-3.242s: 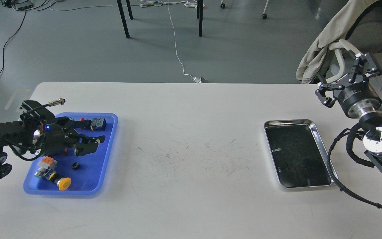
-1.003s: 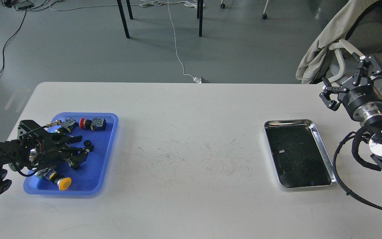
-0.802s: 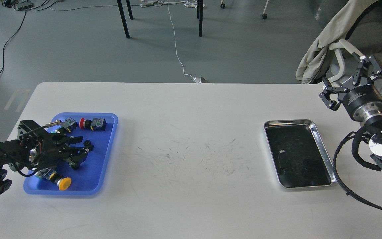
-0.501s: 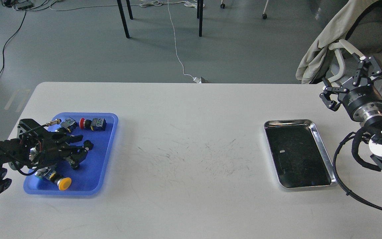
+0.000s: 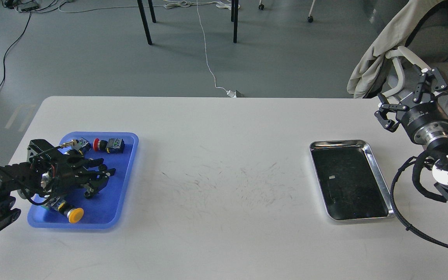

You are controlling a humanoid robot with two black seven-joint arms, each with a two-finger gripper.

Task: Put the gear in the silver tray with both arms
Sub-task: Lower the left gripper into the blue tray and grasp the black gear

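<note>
The silver tray point(image 5: 376, 175) lies at the right of the white table with nothing in it. The gear is a small black thing in the blue tray point(image 5: 122, 175) at the left; I cannot tell it apart from the dark fingers over it. My left gripper point(image 5: 100, 182) hangs low over the blue tray's middle, its two fingers spread apart, both pointing down and toward the tray's right rim. My right gripper point(image 5: 410, 96) is open and empty, raised above the table's far right edge, beyond the silver tray.
The blue tray also holds a yellow push button point(image 5: 76, 215) and a red-capped switch block point(image 5: 109, 145). A chair draped with beige cloth point(image 5: 379, 50) stands behind the right arm. A black cable point(image 5: 399, 217) loops beside the silver tray.
My left gripper came down from above the blue tray to just over its floor, then shifted slightly right. My right gripper barely moved. The gear's old spot is now under the fingers.
</note>
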